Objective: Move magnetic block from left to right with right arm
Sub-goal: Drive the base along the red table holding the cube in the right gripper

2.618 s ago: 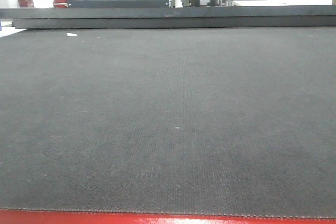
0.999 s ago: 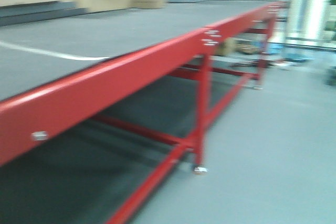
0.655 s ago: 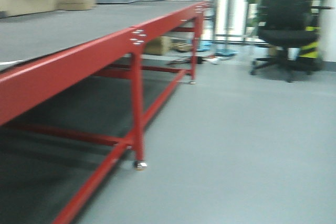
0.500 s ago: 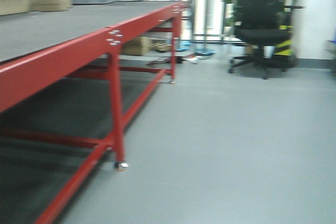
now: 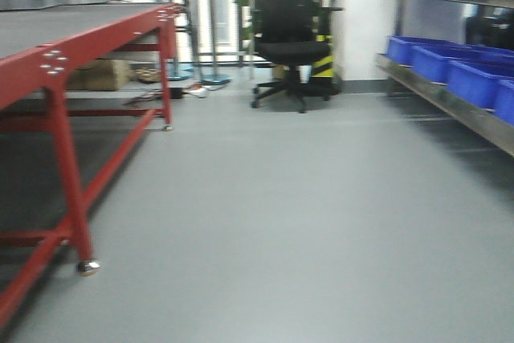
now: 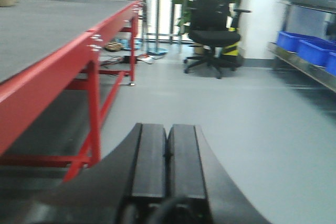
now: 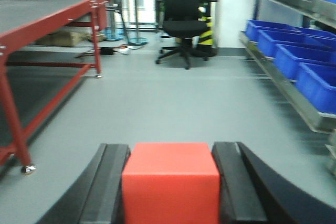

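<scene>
In the right wrist view the magnetic block, a plain red cube, sits between my right gripper's two dark fingers, which press on its left and right sides. The block is held in the air over the grey floor. In the left wrist view my left gripper is shut, its two dark pads touching with nothing between them. Neither gripper nor the block appears in the front-facing view.
A red-framed table with a dark mat top runs along the left. A black office chair stands at the far end of the grey floor. Metal shelves with blue bins line the right side. Cardboard boxes lie under the table.
The front-facing view has swung from facing the dark tabletop to looking right along the table's red edge, then down the floor aisle; the chair and blue bins have come into view.
</scene>
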